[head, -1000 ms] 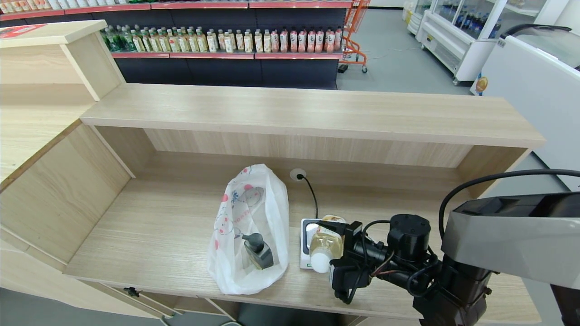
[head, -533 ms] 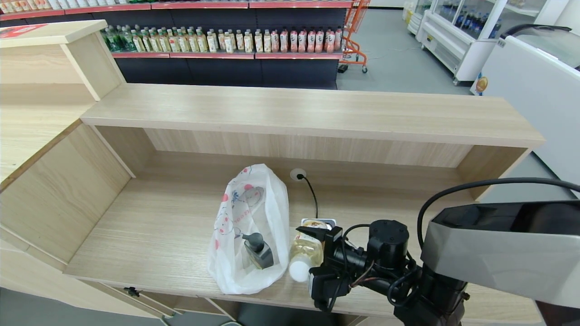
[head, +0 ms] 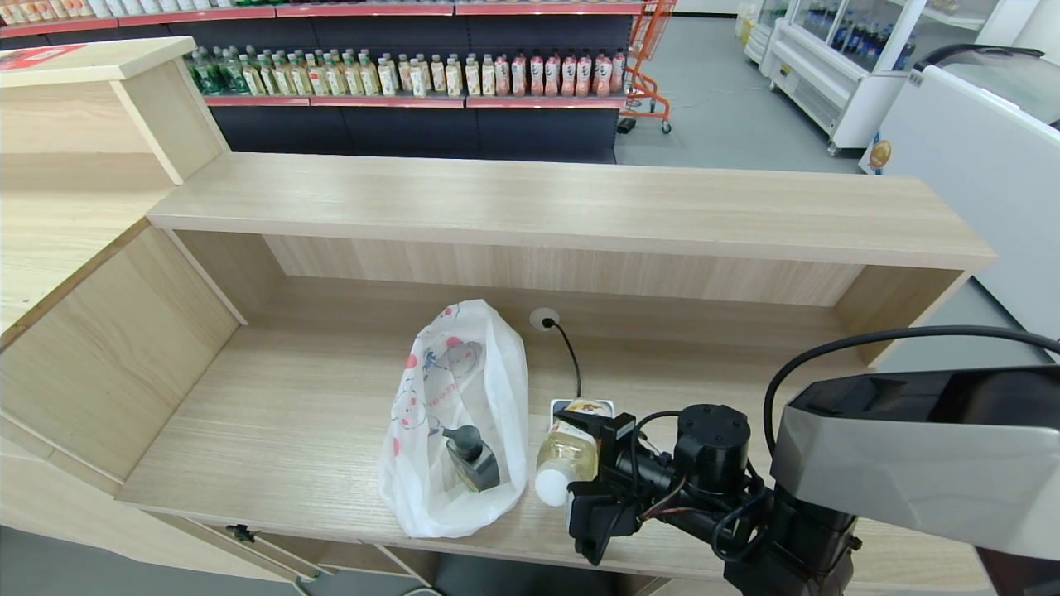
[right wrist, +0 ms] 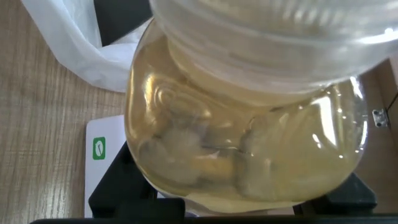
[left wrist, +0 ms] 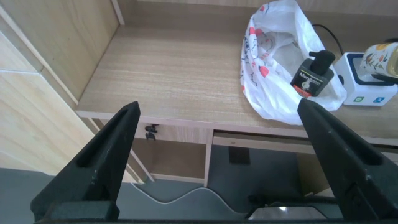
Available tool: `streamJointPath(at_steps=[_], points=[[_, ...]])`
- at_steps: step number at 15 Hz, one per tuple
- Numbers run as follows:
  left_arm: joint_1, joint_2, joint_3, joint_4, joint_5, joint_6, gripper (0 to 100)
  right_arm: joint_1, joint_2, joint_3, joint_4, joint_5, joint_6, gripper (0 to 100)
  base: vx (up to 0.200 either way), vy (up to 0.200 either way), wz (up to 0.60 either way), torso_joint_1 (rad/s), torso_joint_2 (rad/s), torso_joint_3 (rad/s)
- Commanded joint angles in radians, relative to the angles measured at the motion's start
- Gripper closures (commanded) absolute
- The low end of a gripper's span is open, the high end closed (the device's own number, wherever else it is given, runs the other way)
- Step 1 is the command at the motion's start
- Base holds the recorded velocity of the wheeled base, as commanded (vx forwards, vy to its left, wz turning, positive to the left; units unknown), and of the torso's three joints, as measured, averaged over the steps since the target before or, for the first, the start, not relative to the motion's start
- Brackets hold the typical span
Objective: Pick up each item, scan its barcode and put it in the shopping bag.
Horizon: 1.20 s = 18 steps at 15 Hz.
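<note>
Checkout surface [head: 290, 430], shop aisle behind. Right jaws clamped on bottle [head: 567, 455], held sideways above scanner [head: 603, 406], just beside bag [head: 455, 397]. Left jaws apart, empty, off surface's front edge. Likely risks: limp bag may fold shut or slide when pushed; smooth bottle may slip.

The bottle [head: 567, 447] in the right tool [head: 590, 465] hides most of the scanner [head: 602, 406] under it; the right wrist view's edge crops one bottle end.
</note>
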Motion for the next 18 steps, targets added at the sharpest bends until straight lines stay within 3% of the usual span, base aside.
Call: streamJointPath(at_steps=[1,16,18], points=[[0.000,0.000,0.000,0.000,0.000,0.000,0,-0.003,0.002,0.001,0.002,0.002,-0.001,100,0.000,0.000,0.00,0.000,0.00,0.000],[0.000,0.000,0.000,0.000,0.000,0.000,0,-0.023,-0.001,-0.007,0.002,-0.004,0.004,100,0.000,0.000,0.00,0.000,0.00,0.000],[0.000,0.000,0.000,0.000,0.000,0.000,0,0.000,-0.084,-0.011,0.002,-0.080,0.076,100,0.000,0.000,0.00,0.000,0.00,0.000]])
